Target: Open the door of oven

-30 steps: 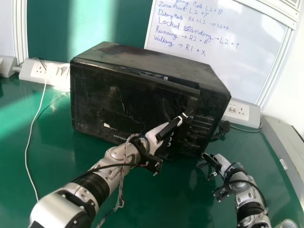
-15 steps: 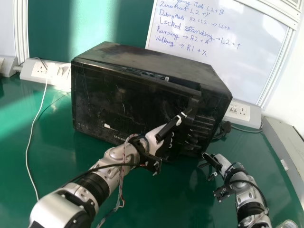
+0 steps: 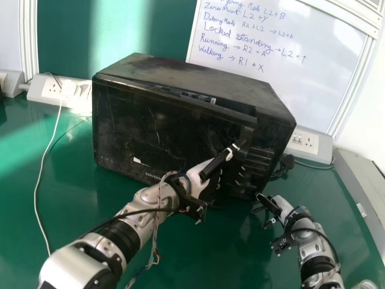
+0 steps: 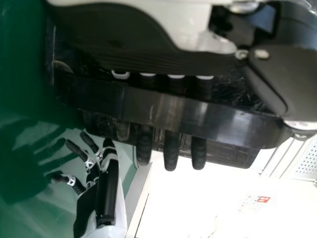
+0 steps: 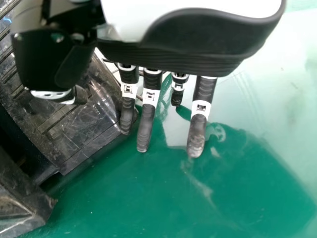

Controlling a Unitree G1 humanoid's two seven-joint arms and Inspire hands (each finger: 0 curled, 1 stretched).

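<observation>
The black oven [image 3: 162, 120] stands on the green table, its door [image 3: 129, 123] slightly ajar along the top and right edges. My left hand [image 3: 198, 174] is at the door's right edge, thumb across the front. In the left wrist view the straight fingers of my left hand [image 4: 171, 148] pass behind the door's edge strip [image 4: 168, 111], tips showing beyond it. Off the oven's lower right corner is my right hand [image 3: 271, 206], apart from the door. Seen in the right wrist view, my right hand [image 5: 146, 121] has extended fingers, beside the oven's dark side [image 5: 74, 119].
Power sockets [image 3: 60, 90] stand left of the oven, with a white cable [image 3: 40, 174] running down the table. Another socket box [image 3: 307, 143] and a black plug [image 3: 287, 162] are at the right. A whiteboard [image 3: 289, 72] leans behind; a grey box [image 3: 361, 180] borders the right side.
The head view has shifted slightly, so the oven appears a little farther right. My left hand remains at the door edge and my right hand has barely moved.
</observation>
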